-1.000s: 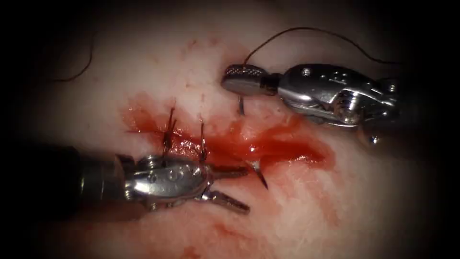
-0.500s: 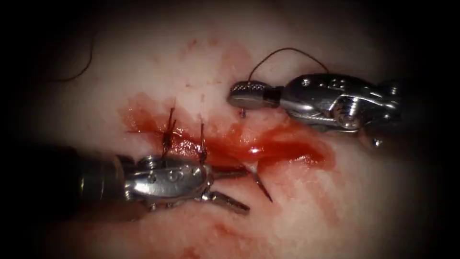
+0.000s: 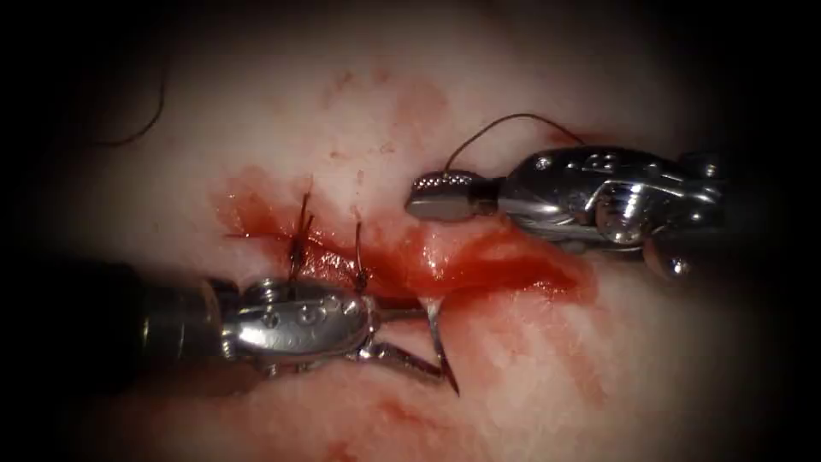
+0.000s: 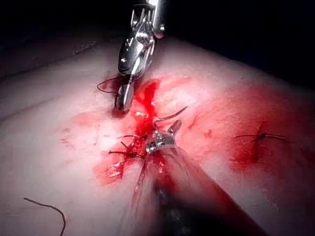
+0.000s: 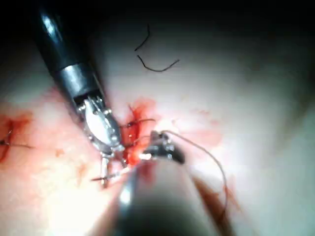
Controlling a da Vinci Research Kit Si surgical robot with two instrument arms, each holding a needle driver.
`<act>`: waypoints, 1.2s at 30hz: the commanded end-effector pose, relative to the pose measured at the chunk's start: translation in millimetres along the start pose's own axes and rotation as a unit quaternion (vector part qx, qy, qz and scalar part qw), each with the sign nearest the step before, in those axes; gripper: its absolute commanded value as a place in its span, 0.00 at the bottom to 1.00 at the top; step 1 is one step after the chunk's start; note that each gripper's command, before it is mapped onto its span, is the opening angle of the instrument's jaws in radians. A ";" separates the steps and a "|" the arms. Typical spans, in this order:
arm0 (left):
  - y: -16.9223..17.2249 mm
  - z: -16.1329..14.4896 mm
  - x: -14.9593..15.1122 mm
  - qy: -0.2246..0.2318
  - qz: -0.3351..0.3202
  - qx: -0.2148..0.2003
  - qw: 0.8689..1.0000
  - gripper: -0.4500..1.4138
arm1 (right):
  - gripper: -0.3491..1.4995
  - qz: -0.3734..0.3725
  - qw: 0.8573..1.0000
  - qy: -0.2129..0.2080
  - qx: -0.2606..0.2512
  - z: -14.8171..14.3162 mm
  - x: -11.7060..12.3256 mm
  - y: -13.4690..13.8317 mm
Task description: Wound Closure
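One curved needle [image 3: 440,342] is seen poking out of the tissue [image 3: 530,376] below the cut [image 3: 479,265], its sharp tip free. It lies between the spread jaws of the left tool [image 3: 419,338], which pinch nothing. The needle's back end is hidden under the right tool [image 3: 440,197], whose jaws are pressed together above the cut; whether they pinch the needle cannot be told. One thread [image 3: 505,128] loops up from that tool. Two tied stitches [image 3: 299,239] cross the cut. Red fluid [image 3: 513,261] fills the cut.
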 end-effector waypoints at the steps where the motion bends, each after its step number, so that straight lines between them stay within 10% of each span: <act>1: 0.2 0.6 -0.1 0.001 0.009 -0.002 1.000 0.52 | 0.41 -0.001 1.000 0.018 -0.003 0.6 0.0 0.3; 5: 1.7 -1.2 1.5 0.000 0.059 -0.004 0.998 0.52 | 0.71 0.003 0.999 0.030 -0.019 -0.6 0.4 1.3; 23: 4.7 -1.4 5.4 -0.010 0.319 0.008 0.948 0.58 | 0.68 0.003 0.999 0.038 -0.020 -2.9 0.1 2.1; 36: 1.4 0.6 3.0 -0.053 0.373 0.038 0.926 0.60 | 0.65 0.005 0.998 0.052 -0.028 -2.9 0.1 2.6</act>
